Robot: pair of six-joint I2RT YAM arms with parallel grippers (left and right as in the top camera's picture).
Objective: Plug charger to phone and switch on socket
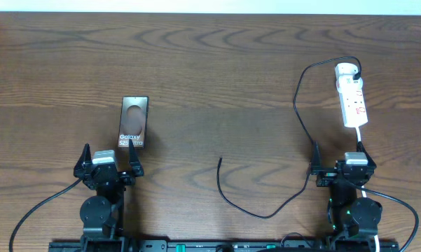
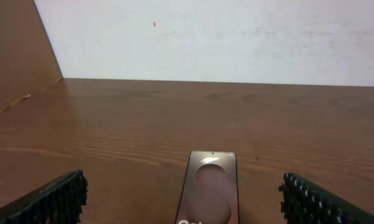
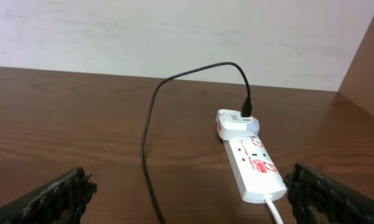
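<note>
The phone (image 1: 134,122) lies flat on the table left of centre, lettering toward me; it also shows in the left wrist view (image 2: 209,190). My left gripper (image 1: 108,159) is open and empty just in front of it. The socket (image 1: 352,98) is a white strip at the far right, with a white adapter plugged in at its far end (image 3: 235,122). The charger cable (image 1: 299,105) runs from that adapter in a long loop to its free tip (image 1: 220,160) at mid-table. My right gripper (image 1: 340,162) is open and empty in front of the socket (image 3: 255,167).
The socket's white cord (image 3: 275,208) runs back toward my right arm. A brown board (image 2: 15,50) stands at the table's left edge, and a white wall (image 3: 174,31) runs along the back. Thick black cords trail from both wrists.
</note>
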